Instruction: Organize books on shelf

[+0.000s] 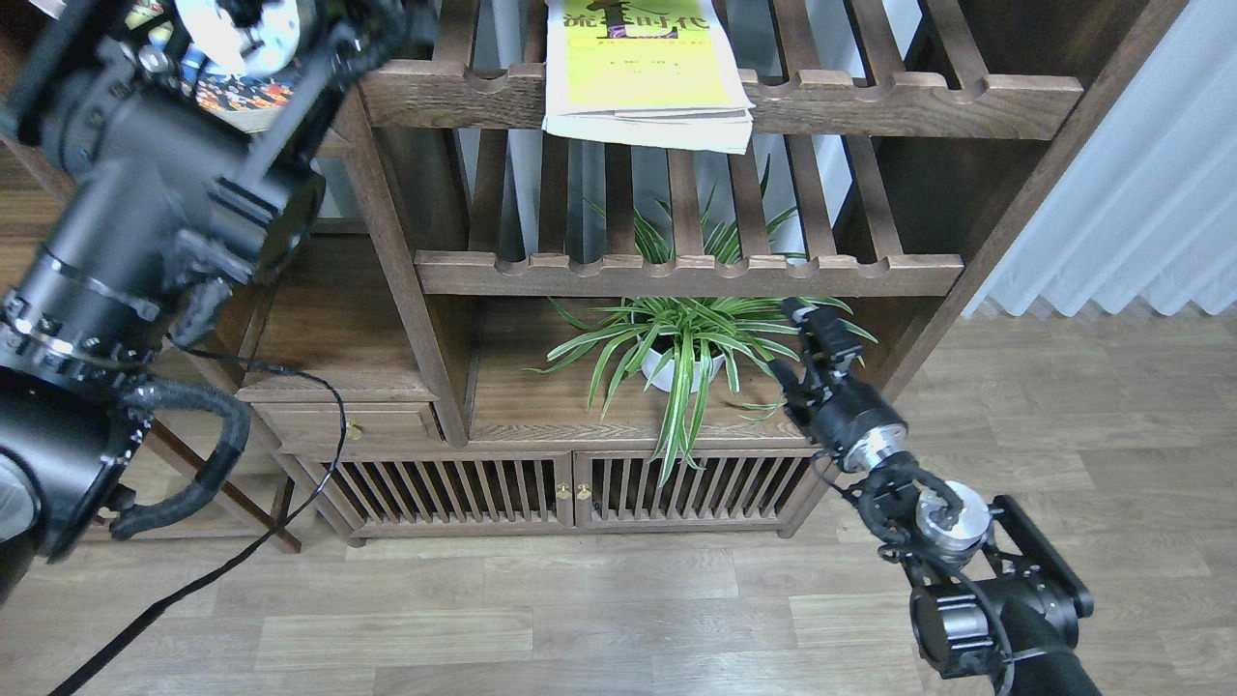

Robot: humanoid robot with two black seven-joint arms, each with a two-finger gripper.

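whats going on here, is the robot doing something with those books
A two-armed robot faces a dark wooden bookcase. Its left arm reaches up toward the book with the colourful photo cover at the top left, hiding most of it; that arm's pincer runs out of view. The yellow-green book lies on the upper slatted rack, overhanging its front rail. The right pincer holds nothing, beside the potted plant.

Potted spider plant (676, 343) on a plank above slatted cabinet doors (570, 491), white curtain (1131, 193) right.
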